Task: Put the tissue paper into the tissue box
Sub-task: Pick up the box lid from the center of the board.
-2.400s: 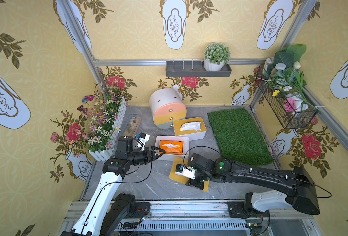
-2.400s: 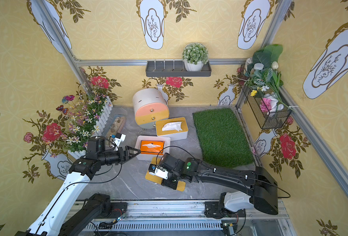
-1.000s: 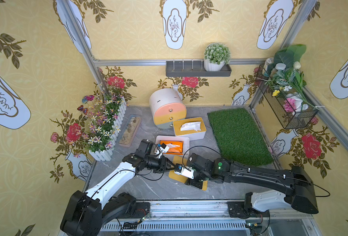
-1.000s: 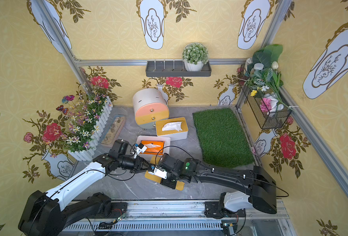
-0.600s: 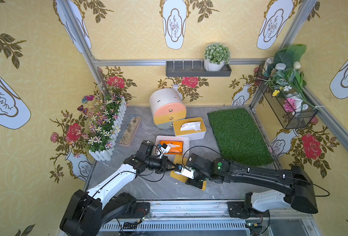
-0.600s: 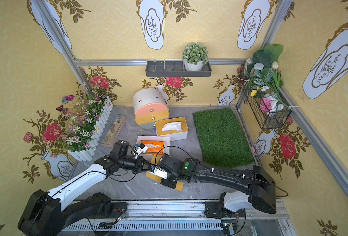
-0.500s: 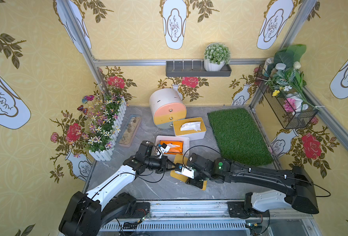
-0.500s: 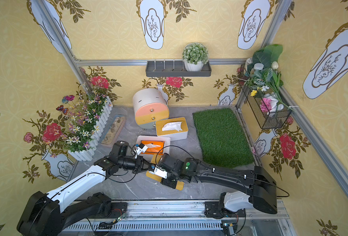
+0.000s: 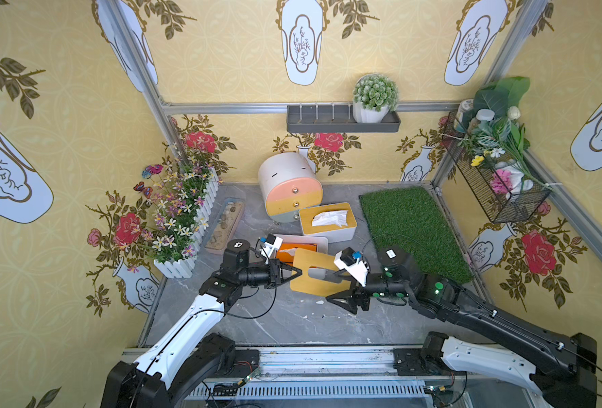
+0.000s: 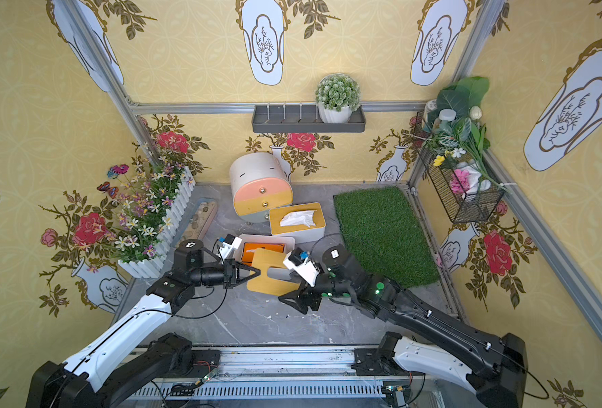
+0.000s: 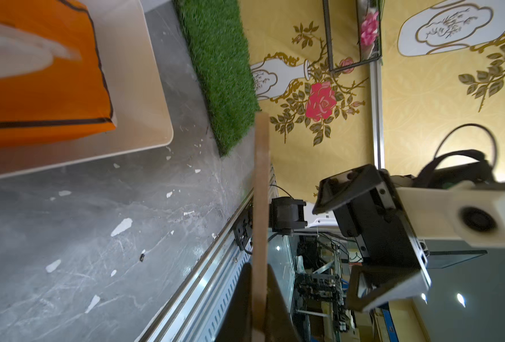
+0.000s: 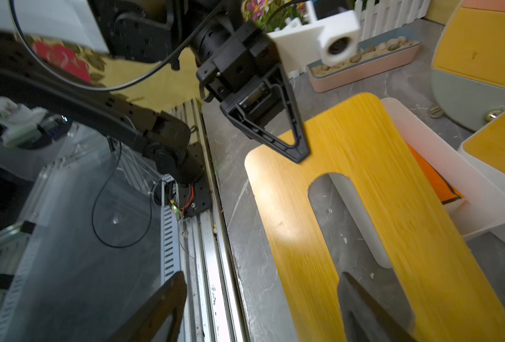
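Since a second ago the right tool (image 9: pixel 338 291) has let go of the wooden lid (image 9: pixel 313 258). Its jaws now stand wide apart on the near side of the tissue box (image 9: pixel 306 237), and the lid has shifted off the bare desk (image 9: pixel 274 318) toward that box. The left tool (image 9: pixel 294 273), also just near of the box, is clamped on one short edge of the lid. Whether a right finger touches the other end I cannot tell. The lid hangs roughly level and overlaps the box's near wall. Its long axis and slot run from one tool to the other, nearly parallel to the box's long walls. Inside the box the orange tissue pack (image 9: pixel 303 246) lies flat, its long axis along the box and its opening upward, with a white tuft (image 9: pixel 287 250) standing out. Fitting the lid looks like the remaining step. The right tool should back clear first. The left tool grips only one edge, so it should keep the lid level, square it over the rim and lower it straight, so the tuft feeds through the slot uncrushed.
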You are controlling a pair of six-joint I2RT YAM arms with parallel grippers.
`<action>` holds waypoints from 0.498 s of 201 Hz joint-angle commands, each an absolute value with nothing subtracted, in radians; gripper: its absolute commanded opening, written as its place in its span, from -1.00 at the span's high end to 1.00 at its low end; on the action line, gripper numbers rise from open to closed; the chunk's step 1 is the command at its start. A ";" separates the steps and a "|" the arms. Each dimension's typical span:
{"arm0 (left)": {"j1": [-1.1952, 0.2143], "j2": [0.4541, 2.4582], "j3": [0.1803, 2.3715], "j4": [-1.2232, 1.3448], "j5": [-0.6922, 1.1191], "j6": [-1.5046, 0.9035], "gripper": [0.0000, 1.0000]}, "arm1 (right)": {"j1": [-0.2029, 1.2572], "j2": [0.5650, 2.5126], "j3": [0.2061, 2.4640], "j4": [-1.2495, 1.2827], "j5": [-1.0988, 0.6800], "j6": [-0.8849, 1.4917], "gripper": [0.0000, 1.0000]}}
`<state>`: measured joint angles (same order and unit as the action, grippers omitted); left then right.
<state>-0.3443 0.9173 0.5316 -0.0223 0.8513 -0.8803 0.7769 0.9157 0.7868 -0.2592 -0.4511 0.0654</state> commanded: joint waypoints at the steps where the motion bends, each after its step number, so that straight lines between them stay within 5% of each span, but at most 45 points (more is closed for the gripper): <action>1: -0.287 0.882 0.543 0.010 0.898 -0.897 1.00 | 0.637 0.868 0.723 -0.103 -0.713 0.174 -0.62; 45: -0.235 0.881 0.571 0.049 0.989 -0.928 1.00 | 0.299 0.862 0.522 0.160 -1.096 0.526 -0.43; 100: -0.236 0.920 0.562 0.120 1.072 -0.965 1.00 | 0.238 0.877 0.413 0.429 -1.218 0.725 -0.23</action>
